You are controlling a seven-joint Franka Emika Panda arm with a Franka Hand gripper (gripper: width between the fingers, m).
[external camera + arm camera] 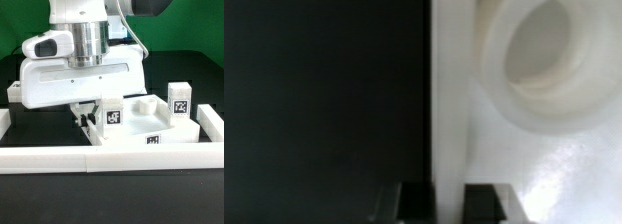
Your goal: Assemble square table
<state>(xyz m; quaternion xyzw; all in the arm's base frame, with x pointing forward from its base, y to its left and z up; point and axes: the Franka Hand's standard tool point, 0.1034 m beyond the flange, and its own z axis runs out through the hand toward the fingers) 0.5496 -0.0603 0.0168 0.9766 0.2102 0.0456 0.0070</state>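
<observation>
Fingers clamped across the tabletop rim
Keep the grip square beside the corner socket; slide it low over the surface, clear of the standing leg.

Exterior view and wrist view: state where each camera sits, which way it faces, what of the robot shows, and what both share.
Exterior view: off the arm, slightly above the table, facing the slab, a tagged leg and a border bar; the arm's end and gripper show.
Wrist view: on the wrist, looking along the gripper at the slab's rim and a socket; only the fingers show.
Shared: slab and gripper.
</observation>
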